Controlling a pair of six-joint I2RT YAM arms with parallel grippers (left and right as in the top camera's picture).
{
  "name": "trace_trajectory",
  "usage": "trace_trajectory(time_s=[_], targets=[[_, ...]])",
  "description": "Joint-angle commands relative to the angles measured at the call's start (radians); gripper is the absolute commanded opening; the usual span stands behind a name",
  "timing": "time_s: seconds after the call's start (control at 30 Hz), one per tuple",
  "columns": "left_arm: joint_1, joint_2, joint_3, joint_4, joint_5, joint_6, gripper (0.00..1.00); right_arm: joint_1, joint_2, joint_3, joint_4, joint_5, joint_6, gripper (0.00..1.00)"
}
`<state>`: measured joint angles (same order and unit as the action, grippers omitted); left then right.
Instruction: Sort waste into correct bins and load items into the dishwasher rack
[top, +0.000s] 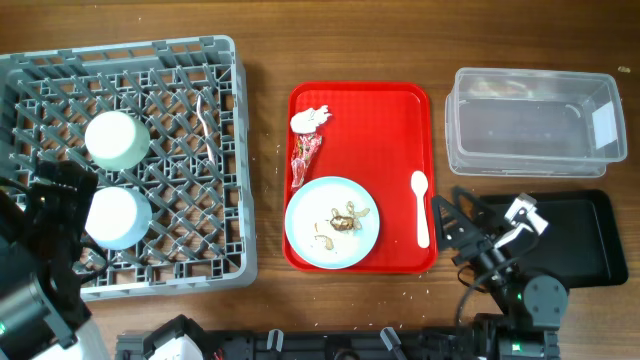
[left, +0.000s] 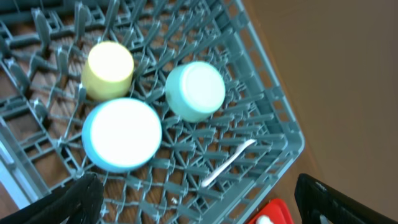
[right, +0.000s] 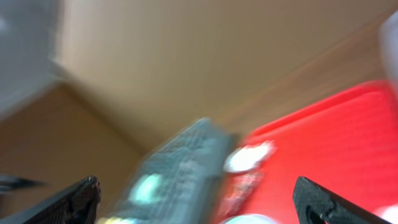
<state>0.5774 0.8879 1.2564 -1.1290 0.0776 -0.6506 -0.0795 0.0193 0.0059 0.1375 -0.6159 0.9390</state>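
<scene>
The grey dishwasher rack (top: 215, 230) holds an upturned mint-green bowl (top: 115, 138), an upturned pale blue bowl (top: 118, 217) and a white piece of cutlery (top: 205, 110). The left wrist view shows these and an upturned yellow cup (left: 109, 70), which my left arm hides from overhead. My left gripper (left: 199, 191) is open and empty above the rack. On the red tray lie a tissue (top: 311, 120), a red wrapper (top: 303, 155), a pale blue plate (top: 310, 235) with food scraps (top: 345, 220), and a white spoon (top: 421, 207). My right gripper (top: 452, 207) is open and empty beside the spoon.
The clear tub (top: 535, 120) stands at the back right, and the flat black tray (top: 580, 245) lies in front of it under my right arm. The red tray (top: 390, 130) sits between the rack and the tub. The right wrist view is blurred.
</scene>
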Motion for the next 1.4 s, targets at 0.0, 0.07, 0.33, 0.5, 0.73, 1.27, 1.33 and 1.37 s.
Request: trace_trajectory(time_s=[0.0, 0.07, 0.33, 0.5, 0.73, 1.27, 1.33, 1.37], targets=[[0.01, 0.033, 0.0, -0.026, 0.045, 0.015, 1.0, 0.0, -0.005, 0.0, 0.216, -0.129, 0.53, 1.0], [0.01, 0.05, 0.0, -0.04, 0.045, 0.015, 1.0, 0.0, -0.005, 0.004, 0.398, -0.035, 0.64, 1.0], [0.01, 0.109, 0.0, -0.04, 0.045, 0.015, 1.0, 0.003, 0.505, 0.547, -0.141, -0.226, -0.176, 1.0], [0.01, 0.143, 0.0, -0.04, 0.045, 0.015, 1.0, 0.095, 1.045, 1.18, -1.092, 0.156, -0.767, 1.0], [0.01, 0.182, 0.0, -0.04, 0.045, 0.015, 1.0, 0.422, 1.372, 1.31, -1.34, 0.568, -0.647, 0.98], [0.01, 0.188, 0.0, -0.039, 0.045, 0.015, 1.0, 0.721, 1.942, 1.31, -0.547, 0.536, -0.229, 0.82], [0.01, 0.188, 0.0, -0.04, 0.045, 0.015, 1.0, 0.721, 1.942, 1.31, -0.57, 0.562, -0.234, 0.82], [0.01, 0.188, 0.0, -0.039, 0.045, 0.015, 1.0, 0.722, 1.95, 1.31, -0.581, 0.564, -0.233, 0.82]])
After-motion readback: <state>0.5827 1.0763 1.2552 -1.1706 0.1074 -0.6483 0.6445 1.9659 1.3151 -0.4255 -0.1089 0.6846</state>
